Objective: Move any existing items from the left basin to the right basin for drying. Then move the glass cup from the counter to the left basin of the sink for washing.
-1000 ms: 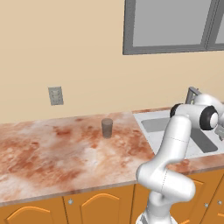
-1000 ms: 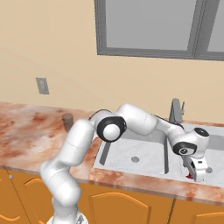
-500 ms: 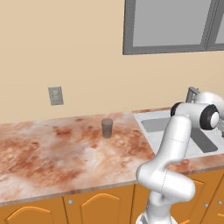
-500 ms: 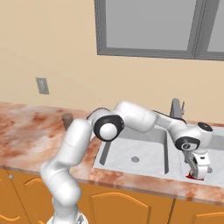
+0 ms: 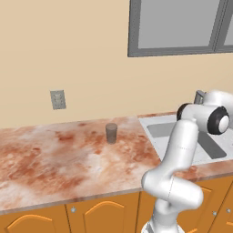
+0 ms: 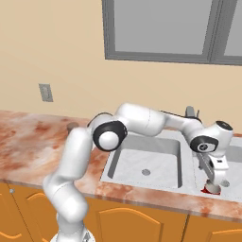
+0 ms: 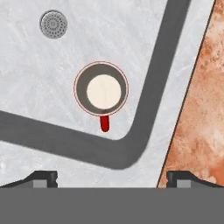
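Below the wide-open jaws, well clear of both tips, the small shiny red mug with the pale inside [image 7: 101,91] sits upright on the floor of the right basin [image 7: 26,65], handle pointing back toward the gripper [image 7: 112,177]. Nothing is between the jaws; they hold nothing. A round metal drain [image 7: 53,24] lies farther out, up & to the left of the mug, and the marbled red-brown stone counter [image 7: 201,122] runs off to the right side of the jaws, past the dark basin wall. In the right base view the gripper [image 6: 215,182] hangs over that right-hand recess of the light grey metal sink [image 6: 156,179], with a bit of red mug [image 6: 206,190] peeking out under it, and the left basin [image 6: 144,160] looks bare. So I think step 1, getting the mug over to dry, is about done, w/ the mug let go. Step 2 is next: the small greyish-brown see-through glass cup with no handle [image 5: 111,133] stands on the counter [image 5: 54,159] in the left base view, well apart from the sink & far from the jaws. I guess the next move needs the arm to lift straight up so it won't bump the mug, then swing all the way over to the glass cup, drop the open jaws around its sides and squeeze gently, as it's smooth and could slip or tip.
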You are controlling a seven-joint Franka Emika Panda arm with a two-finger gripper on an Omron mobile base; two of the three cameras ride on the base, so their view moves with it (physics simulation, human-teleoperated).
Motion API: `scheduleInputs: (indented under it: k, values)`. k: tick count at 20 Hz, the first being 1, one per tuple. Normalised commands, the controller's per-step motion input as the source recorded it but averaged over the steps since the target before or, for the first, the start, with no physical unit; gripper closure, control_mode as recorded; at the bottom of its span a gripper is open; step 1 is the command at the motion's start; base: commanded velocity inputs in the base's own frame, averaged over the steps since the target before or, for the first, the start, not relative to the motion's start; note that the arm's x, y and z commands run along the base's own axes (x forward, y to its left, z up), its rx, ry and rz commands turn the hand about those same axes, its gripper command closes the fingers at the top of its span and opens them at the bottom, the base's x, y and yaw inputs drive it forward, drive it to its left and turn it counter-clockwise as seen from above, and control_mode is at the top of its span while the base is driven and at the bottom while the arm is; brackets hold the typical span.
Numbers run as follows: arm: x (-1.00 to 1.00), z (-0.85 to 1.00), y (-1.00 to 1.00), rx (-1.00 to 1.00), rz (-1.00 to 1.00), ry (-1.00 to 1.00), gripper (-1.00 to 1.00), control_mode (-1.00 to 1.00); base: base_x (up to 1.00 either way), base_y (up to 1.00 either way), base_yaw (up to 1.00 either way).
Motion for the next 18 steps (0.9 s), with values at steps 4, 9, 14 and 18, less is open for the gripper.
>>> scheduleInputs:
  k: [4,9,14,18]
  values:
    - [-0.27,0.35,0.48,0.00,-0.02,0.03,-1.00,-1.00,0.00,0.00,0.00]
    - [-0.33,0.28,0.58,0.00,-0.02,0.02,-1.00,-1.00,0.00,0.00,0.00]
    - [-0.31,0.26,0.67,0.00,-0.01,0.02,-1.00,-1.00,0.00,0.00,0.00]
    - [-0.21,0.30,0.72,0.00,0.00,0.01,-1.00,-1.00,0.00,0.00,0.00]
